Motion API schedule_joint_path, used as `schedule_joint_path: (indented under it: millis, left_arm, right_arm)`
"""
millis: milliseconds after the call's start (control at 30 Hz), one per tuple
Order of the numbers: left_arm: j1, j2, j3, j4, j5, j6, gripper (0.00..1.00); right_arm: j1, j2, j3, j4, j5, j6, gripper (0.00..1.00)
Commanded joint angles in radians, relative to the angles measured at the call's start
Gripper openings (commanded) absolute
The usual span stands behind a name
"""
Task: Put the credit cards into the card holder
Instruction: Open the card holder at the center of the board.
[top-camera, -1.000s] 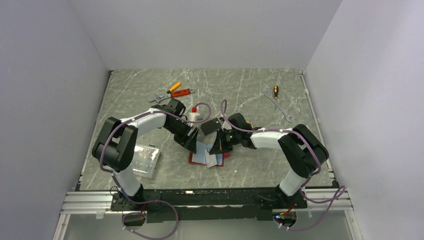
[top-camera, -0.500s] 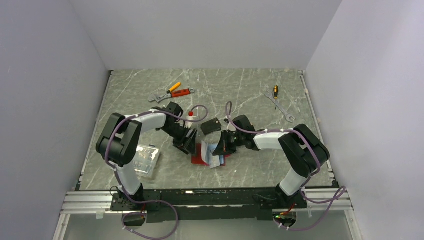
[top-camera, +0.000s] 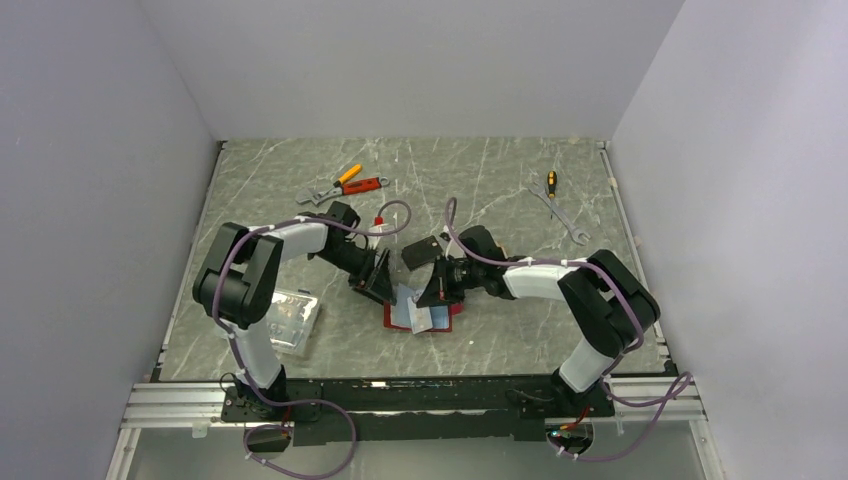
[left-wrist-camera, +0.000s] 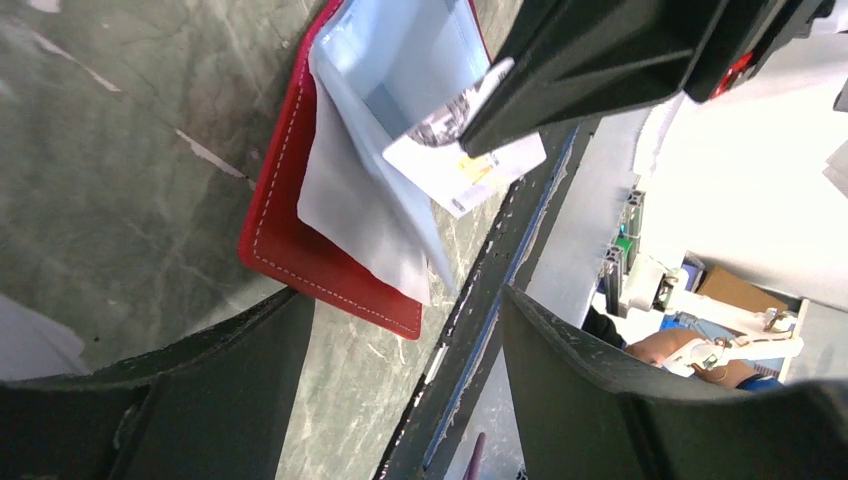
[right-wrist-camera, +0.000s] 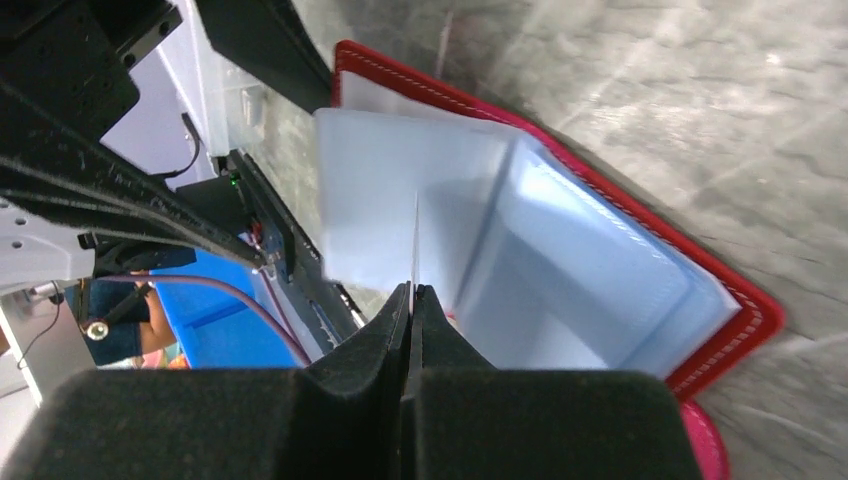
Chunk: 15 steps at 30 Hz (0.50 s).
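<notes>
You are looking down on a grey-green marbled bench (top-camera: 480, 180) boxed in by plain pale walls (top-camera: 400, 60) on three sides, with an aluminium rail (top-camera: 420, 405) along its near edge where both arms are bolted. The card holder (top-camera: 392, 320) lies open and flat, red outside and pale blue inside, around the middle of the bench and closer to the near edge than the far one. Your right end effector (top-camera: 440, 290) hangs over it, clenched on a credit card (left-wrist-camera: 470, 165) that is silver-white with some print. In the right wrist view the card shows only as a thin line held edge-on above the blue lining. Your left end effector (top-camera: 378, 280) sits just beside the holder's left edge, its fingers spread wide and grasping nothing. A black flat rectangle (top-camera: 420, 250) lies just beyond the holder. A clear plastic box (top-camera: 290, 320) rests toward the near left corner. Orange and red handled pliers with a wrench (top-camera: 345, 185) lie toward the far left corner, and a spanner with a small screwdriver (top-camera: 560, 210) toward the far right.
</notes>
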Motion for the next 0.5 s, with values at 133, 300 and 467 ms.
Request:
schedule_joint_path:
  millis: [133, 300, 467]
  left_arm:
    - [0.038, -0.04, -0.008, 0.006, 0.07, 0.047, 0.73]
    - [0.037, -0.015, 0.002, 0.031, 0.047, 0.031, 0.7]
    - [0.035, 0.016, 0.01, 0.088, 0.006, -0.027, 0.65]
  right_arm:
    - [0.048, -0.014, 0.05, 0.043, 0.001, 0.028, 0.0]
    - [0.051, 0.026, 0.055, 0.053, 0.004, 0.025, 0.0]
    - [0.05, 0.03, 0.054, 0.042, 0.012, 0.015, 0.0]
